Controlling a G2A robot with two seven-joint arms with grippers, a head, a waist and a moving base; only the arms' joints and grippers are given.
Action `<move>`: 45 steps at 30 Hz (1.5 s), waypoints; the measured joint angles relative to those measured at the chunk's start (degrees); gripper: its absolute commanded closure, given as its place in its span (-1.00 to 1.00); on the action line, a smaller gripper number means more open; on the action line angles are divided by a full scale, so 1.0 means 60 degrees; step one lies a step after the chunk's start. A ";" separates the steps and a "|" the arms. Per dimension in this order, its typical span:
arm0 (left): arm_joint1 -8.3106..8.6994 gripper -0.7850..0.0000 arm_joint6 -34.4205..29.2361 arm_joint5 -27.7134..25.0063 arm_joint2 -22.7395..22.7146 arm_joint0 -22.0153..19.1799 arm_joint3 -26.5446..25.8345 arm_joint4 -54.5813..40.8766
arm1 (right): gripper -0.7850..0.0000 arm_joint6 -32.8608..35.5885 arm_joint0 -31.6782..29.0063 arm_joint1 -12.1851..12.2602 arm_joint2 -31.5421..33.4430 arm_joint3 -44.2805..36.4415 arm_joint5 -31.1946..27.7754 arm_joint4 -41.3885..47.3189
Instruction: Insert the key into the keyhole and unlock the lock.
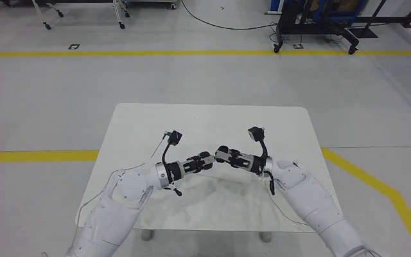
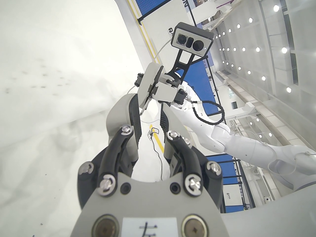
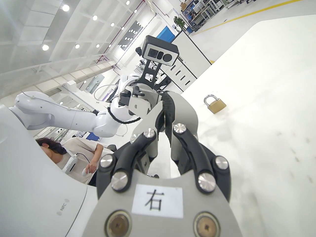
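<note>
Beyond the right pincer (image 3: 170,97), well apart | padlock (image 3: 215,104) lies on table (image 3: 271,75), shackle shut | right pincer together, whether on the key we cannot tell; left pincer (image 2: 147,103) apart, tip to tip | we judge insertion and unlocking not yet begun.

Left gripper (image 1: 210,159) and right gripper (image 1: 220,153) tip to tip over the table (image 1: 160,122), lock (image 3: 215,104) on it nearby.

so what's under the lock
The lock lies flat on the white table, and only tabletop shows around its edges. Its brass body covers the spot right beneath it, so whether anything thin lies under there can't be told.
</note>
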 measured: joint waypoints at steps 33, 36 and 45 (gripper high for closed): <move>0.0326 1.00 -0.2022 -0.0094 -0.0459 -0.0422 0.0112 -0.0281 | 0.52 0.3104 0.0147 0.0267 -0.0487 -0.0215 0.1003 0.2853; 0.0344 1.00 -0.2057 -0.0132 -0.0395 -0.0437 0.0092 -0.0199 | 0.64 0.3073 0.0162 0.0294 -0.0513 -0.0159 0.0972 0.2891; 0.0388 1.00 -0.2021 -0.0326 -0.0245 -0.0512 0.0123 0.0023 | 1.00 0.3136 0.0309 0.0301 -0.0664 0.0068 0.1035 0.2969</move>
